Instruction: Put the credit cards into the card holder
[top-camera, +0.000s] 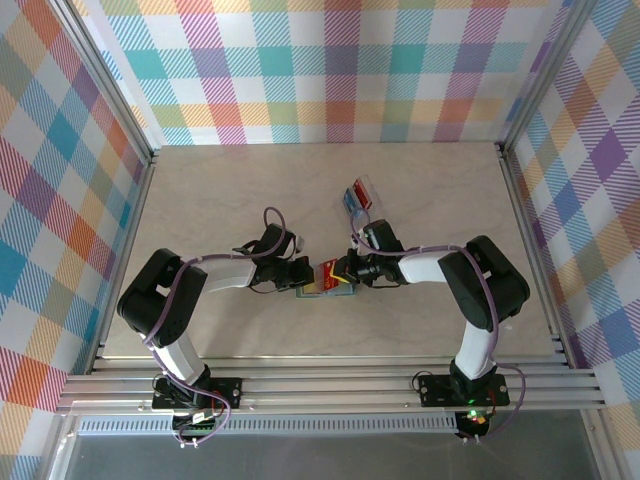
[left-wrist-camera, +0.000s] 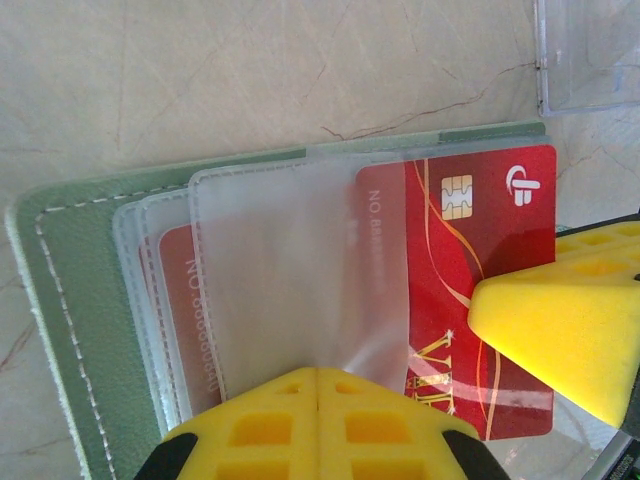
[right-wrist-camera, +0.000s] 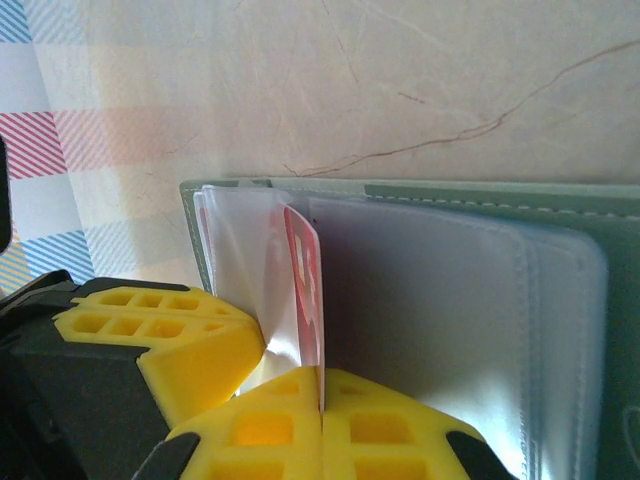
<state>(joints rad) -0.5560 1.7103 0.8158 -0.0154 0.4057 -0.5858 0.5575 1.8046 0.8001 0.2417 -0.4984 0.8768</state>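
The grey-green card holder (left-wrist-camera: 75, 300) lies open on the table, its translucent inner sleeves fanned out. My left gripper (left-wrist-camera: 322, 370) is shut on the edge of one sleeve (left-wrist-camera: 290, 270). A red credit card (left-wrist-camera: 470, 290) with a chip and gold lettering sits partly inside that sleeve; my right gripper (right-wrist-camera: 322, 375) is shut on its near edge, and the card (right-wrist-camera: 305, 280) shows edge-on there. A second red card (left-wrist-camera: 180, 310) rests in a sleeve further left. From above, both grippers (top-camera: 300, 275) (top-camera: 345, 270) meet over the holder (top-camera: 312, 292).
A clear plastic tray (top-camera: 358, 198) holding more cards stands just beyond the right gripper; its corner (left-wrist-camera: 590, 60) shows in the left wrist view. The right gripper's yellow finger (left-wrist-camera: 570, 330) crowds the card's right side. Plaid walls enclose the table.
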